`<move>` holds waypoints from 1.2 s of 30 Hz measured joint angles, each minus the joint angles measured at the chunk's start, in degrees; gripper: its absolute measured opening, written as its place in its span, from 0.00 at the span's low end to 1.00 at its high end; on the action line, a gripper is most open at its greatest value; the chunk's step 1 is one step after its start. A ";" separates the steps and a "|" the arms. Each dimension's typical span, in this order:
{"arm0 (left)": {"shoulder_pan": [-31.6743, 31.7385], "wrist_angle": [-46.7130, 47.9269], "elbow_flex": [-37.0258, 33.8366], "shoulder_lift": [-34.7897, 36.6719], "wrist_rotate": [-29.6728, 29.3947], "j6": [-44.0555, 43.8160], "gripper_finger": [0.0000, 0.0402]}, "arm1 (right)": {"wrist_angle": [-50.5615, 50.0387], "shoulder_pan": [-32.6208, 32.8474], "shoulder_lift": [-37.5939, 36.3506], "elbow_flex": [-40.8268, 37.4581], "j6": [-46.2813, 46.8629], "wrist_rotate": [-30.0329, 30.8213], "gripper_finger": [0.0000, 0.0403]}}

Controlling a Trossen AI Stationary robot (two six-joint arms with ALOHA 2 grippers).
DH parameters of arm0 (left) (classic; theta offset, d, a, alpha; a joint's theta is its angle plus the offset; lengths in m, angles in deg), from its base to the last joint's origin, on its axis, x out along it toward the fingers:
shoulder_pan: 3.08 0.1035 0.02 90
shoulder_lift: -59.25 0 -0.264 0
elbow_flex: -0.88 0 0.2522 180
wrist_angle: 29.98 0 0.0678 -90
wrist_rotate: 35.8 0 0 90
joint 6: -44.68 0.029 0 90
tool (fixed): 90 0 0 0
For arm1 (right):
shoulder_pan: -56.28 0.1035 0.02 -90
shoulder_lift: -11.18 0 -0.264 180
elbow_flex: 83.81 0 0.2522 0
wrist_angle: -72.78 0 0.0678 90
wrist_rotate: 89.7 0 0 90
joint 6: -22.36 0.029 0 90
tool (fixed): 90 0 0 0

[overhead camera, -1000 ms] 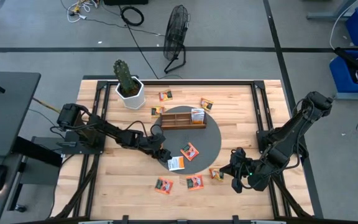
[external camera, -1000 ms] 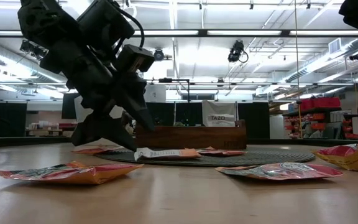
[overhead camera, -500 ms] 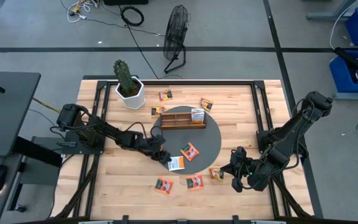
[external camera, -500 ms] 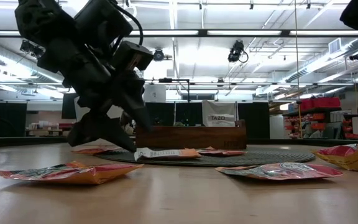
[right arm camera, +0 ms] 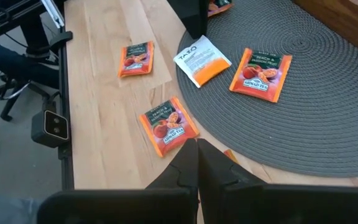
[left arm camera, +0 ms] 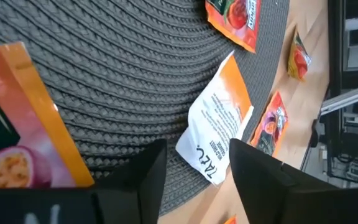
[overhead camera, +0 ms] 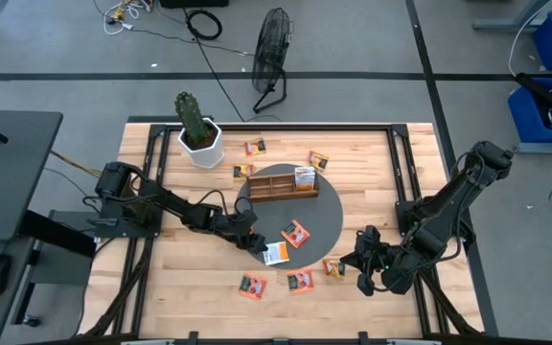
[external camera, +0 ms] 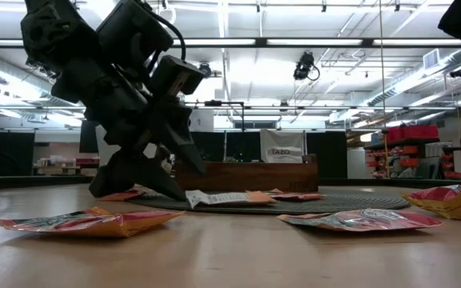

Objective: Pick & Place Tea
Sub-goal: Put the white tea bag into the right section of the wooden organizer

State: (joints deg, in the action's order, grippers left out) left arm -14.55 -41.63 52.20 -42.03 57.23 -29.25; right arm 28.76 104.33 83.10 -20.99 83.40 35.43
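Flat tea sachets lie scattered. A white-and-orange sachet [overhead camera: 276, 253] [left arm camera: 219, 127] lies on the near edge of the round dark mat [overhead camera: 316, 218]. An orange one [overhead camera: 293, 233] lies on the mat, others [overhead camera: 252, 285] [overhead camera: 300, 280] [overhead camera: 333, 268] on the wood, and one [overhead camera: 304, 177] stands in the wooden tray [overhead camera: 278, 183]. My left gripper [overhead camera: 255, 241] [left arm camera: 197, 165] is open, low at the white sachet, with its corner between the fingers. My right gripper [overhead camera: 360, 275] [right arm camera: 197, 165] is shut, held up over the table's near right beside an orange sachet. My left gripper has one fingertip [external camera: 176, 190] at the white sachet's end [external camera: 192, 194], coming slanting down from the table's left. The sachet's corner [left arm camera: 209, 171] lies between the open fingers. It stays flat on the mat's edge. Whether the second finger touches it, I cannot tell.
A potted cactus [overhead camera: 197, 129] stands at the far left corner. More orange sachets [overhead camera: 255, 147] [overhead camera: 318, 159] [overhead camera: 243, 171] lie around the tray's far side. A black frame rail [overhead camera: 398, 172] runs along the table's right side. Bare wood lies near the left edge.
My left gripper has moved a little toward the table's right and near edge, onto the white sachet. The sachet has slid a short way to the right along the mat's edge, staying flat. The right arm has kept still.
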 joint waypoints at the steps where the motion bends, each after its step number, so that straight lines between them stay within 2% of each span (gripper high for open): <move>1: 0.00 -0.06 0.00 0.00 0.02 -0.02 0.42 | -0.02 0.00 0.00 0.00 0.00 0.00 0.00; 10: 0.52 -0.10 -0.01 0.00 0.07 2.58 0.25 | -0.79 0.00 0.00 0.00 0.00 0.00 0.00; 16: 2.03 -0.23 0.00 0.00 0.00 2.59 0.03 | -0.79 0.00 0.00 0.00 0.00 0.00 0.00; 20: 2.82 -1.47 0.00 0.00 0.61 3.03 0.01 | -0.79 0.00 0.00 0.00 0.00 0.00 0.00; 28: 3.06 -8.63 0.04 -0.02 5.63 7.15 0.00 | -0.73 0.00 0.00 0.00 -0.52 0.01 0.00; 36: 3.06 -8.32 3.01 -0.02 8.47 11.83 0.00 | -0.06 -3.24 0.00 0.00 -5.82 -0.49 0.04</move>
State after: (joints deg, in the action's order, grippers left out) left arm -11.49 -49.96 55.21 -42.05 65.70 -17.42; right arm 28.70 101.09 83.10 -20.99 77.58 34.95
